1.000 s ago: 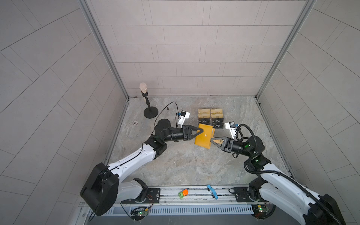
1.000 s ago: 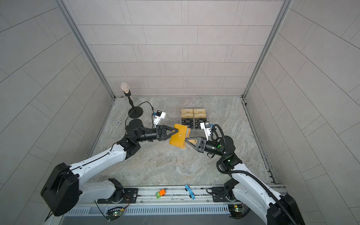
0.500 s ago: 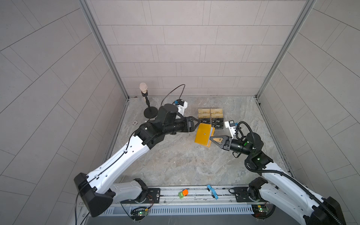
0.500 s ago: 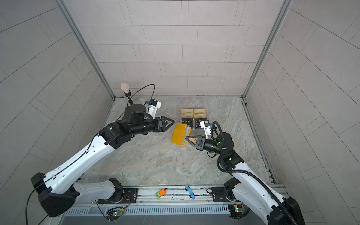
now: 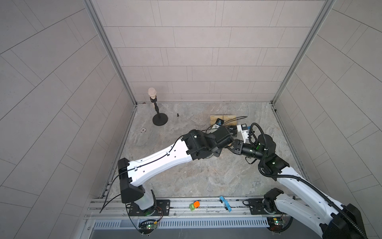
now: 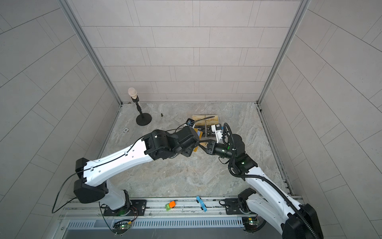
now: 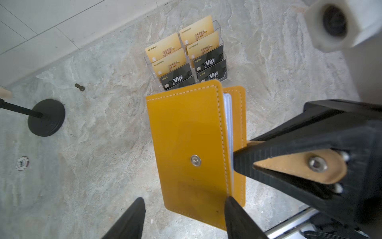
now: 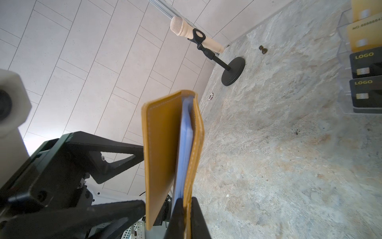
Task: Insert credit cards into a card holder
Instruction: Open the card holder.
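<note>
Zero credit cards [image 7: 208, 62] look inserted. Fingers apart, the left hand [image 7: 185, 201] sits at the card holder [image 7: 186, 134]'s front cover; the right hand [image 8: 186, 203] clamps its back cover, off the table [image 7: 82, 165]. They wait in the acrylic stand [image 8: 343, 31] at twelve o'clock, beyond.

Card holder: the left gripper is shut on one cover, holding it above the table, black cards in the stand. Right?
No. The right gripper is shut on that cover of the card holder, as the right wrist view shows; the left gripper is open.
</note>
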Controlling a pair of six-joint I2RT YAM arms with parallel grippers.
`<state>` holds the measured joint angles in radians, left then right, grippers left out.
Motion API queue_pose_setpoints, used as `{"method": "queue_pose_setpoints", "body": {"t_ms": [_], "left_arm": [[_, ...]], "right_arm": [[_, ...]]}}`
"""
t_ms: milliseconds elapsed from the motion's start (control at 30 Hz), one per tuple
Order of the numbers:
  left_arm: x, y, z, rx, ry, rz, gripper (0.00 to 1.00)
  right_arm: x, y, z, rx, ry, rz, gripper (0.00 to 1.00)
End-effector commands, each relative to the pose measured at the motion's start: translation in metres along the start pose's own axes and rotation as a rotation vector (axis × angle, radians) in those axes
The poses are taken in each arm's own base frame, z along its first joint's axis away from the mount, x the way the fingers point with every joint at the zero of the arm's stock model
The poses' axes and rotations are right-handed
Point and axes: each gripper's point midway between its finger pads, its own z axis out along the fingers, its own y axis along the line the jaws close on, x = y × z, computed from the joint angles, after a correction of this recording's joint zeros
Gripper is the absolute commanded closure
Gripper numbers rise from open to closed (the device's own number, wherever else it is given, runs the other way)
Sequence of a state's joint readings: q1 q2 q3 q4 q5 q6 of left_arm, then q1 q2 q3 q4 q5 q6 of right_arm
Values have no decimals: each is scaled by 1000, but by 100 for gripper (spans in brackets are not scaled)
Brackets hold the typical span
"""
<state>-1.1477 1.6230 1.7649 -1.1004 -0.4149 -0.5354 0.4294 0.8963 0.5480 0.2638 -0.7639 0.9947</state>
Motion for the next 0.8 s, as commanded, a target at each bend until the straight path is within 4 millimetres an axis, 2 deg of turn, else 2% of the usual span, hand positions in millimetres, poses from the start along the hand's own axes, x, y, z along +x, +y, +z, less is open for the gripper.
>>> {"method": "queue_pose_setpoints", "body": {"t_ms": [0, 267, 533, 767], "left_arm": [[-10, 4, -4, -44, -18, 50, 35], [-18, -15, -1, 38, -42, 54, 31], [-24, -10, 5, -38, -38, 81, 30], [-25, -15, 13, -31, -25, 88, 30]], "right_arm": [[-8, 17, 0, -40, -21, -31, 100], [-6, 13, 2, -29, -12, -26, 100], [-3, 13, 1, -31, -4, -31, 100], [-4, 17, 0, -39, -5, -38, 100]]}}
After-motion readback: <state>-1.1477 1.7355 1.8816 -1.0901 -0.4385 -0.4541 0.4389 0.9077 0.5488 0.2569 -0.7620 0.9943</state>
